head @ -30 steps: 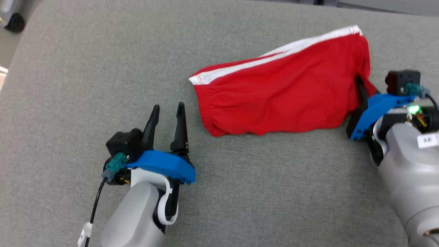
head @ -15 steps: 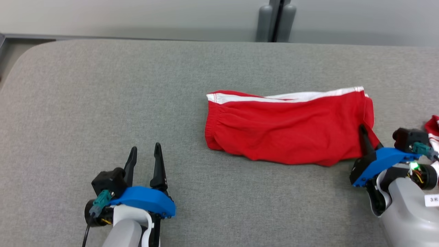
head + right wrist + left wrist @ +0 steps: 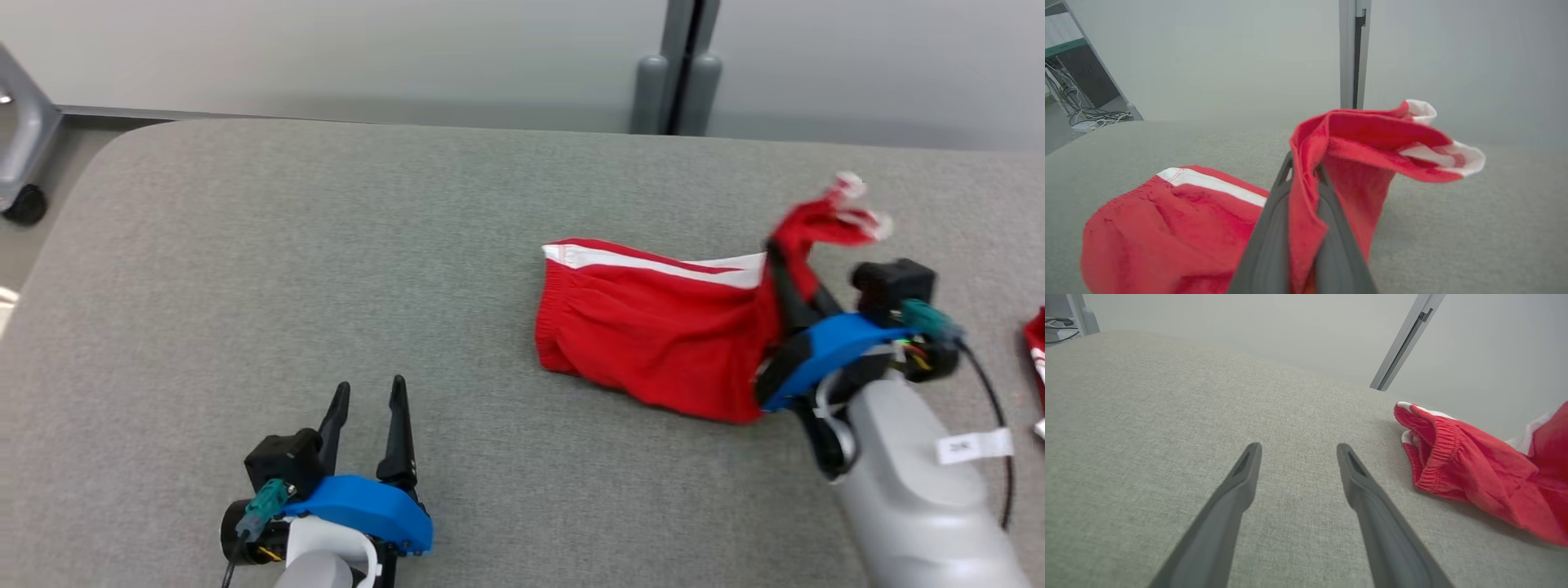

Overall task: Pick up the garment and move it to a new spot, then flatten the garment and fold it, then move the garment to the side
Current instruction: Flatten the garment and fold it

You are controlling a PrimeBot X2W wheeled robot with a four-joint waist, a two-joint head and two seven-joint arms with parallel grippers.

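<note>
Red shorts lie on the grey padded surface. In the head view most of the cloth trails from my right gripper towards my left side. That hand is pinched shut on the leg-end of them, and a bunched corner stands up past my fingertips. My left gripper hangs low over bare surface, well apart from the cloth, with its two fingers spread and nothing between them.

From my left wrist, the fingers of my left gripper point across bare padding. The gathered waistband sits ahead of them and off to the right, resting on the surface (near, but not touching).

From my right wrist, my right gripper has a fold of red fabric clamped between its fingers. The leg hem flops over beyond the tips, and the rest of the shorts, with their white stripe, sags down to the left of my hand.

I judge this cloth to be light, thin and thoroughly limp. It should drape from any single hold and crumple instead of staying flat, though it seems unlikely to slip from a firm pinch. For flattening, I would want my free left hand on the waistband corner, so the two holds sit at opposite ends and can draw the fabric taut.
</note>
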